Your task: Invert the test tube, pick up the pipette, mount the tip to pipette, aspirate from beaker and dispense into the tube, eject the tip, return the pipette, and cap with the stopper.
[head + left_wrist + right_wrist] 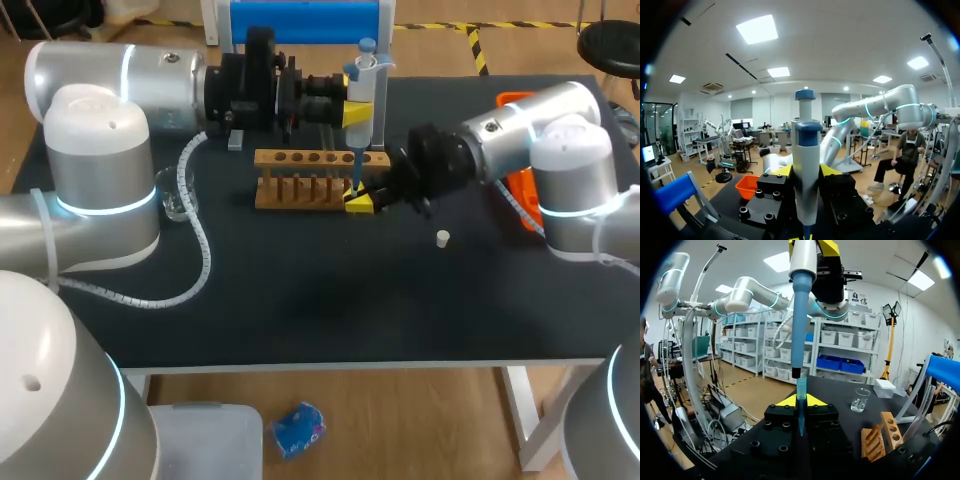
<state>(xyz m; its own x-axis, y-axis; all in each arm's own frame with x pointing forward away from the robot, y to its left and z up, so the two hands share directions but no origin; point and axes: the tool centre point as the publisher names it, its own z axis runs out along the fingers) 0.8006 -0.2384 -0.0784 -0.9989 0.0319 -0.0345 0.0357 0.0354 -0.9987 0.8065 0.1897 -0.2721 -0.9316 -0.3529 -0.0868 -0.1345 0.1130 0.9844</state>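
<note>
Head view, my left end effector (358, 112) pinching the upright white-and-blue plastic pipette (365, 70), its lower end at the blue tip pinched by my right end effector (358, 203), beside the wooden rack (300, 175) near the bench's (300, 300) far edge.

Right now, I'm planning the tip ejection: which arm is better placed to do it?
Left. The left end effector grips the pipette upright above the rack, tip not yet mounted. The right end effector only holds the tip, at the rack's end.

The black table (300, 310) bears a wooden rack (300, 158), glass beaker (178, 197), white stopper (443, 238) and orange tray (525, 200).
</note>
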